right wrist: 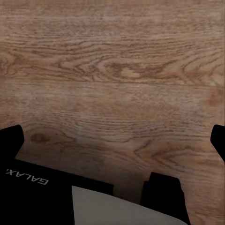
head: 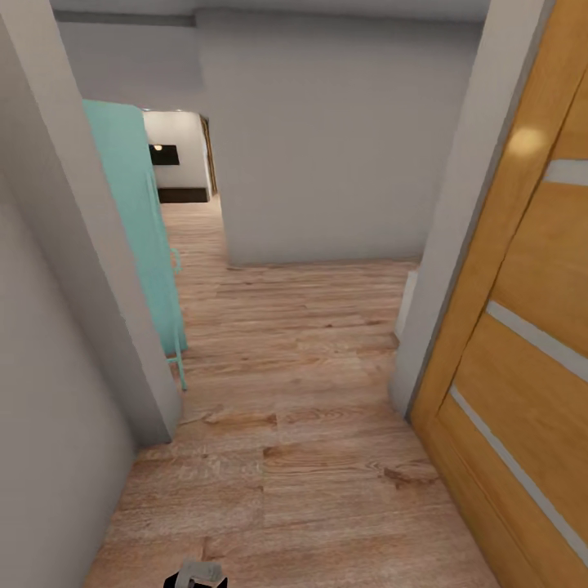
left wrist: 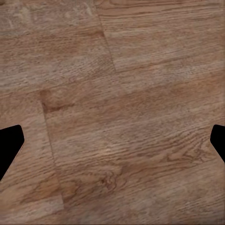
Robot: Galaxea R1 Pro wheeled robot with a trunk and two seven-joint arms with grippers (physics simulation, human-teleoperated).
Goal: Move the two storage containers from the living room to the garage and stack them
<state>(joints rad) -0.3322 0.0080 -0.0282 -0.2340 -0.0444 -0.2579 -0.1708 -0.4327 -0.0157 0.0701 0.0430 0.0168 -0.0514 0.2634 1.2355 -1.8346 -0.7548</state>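
Soft, even light fills the corridor, and the wood-plank floor point(head: 286, 392) takes only faint shadows. A warm bright patch glares on the orange door point(head: 523, 147) at the right, and small spots glow in the far room point(head: 175, 159) beyond the hall. The head view is slightly soft, with walls leaning at the edges. Both wrist views show the wood grain somewhat blurred, dimmer on the right.

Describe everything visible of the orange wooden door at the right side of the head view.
The wooden door fills the right edge of the head view. It looks like honey-orange wood with visible grain, crossed by pale grey horizontal strips that divide it into panels. It stands open, swung against the grey wall end beside it, its lower edge meeting the wood-plank floor. A soft light highlight sits near its top. No handle is visible.
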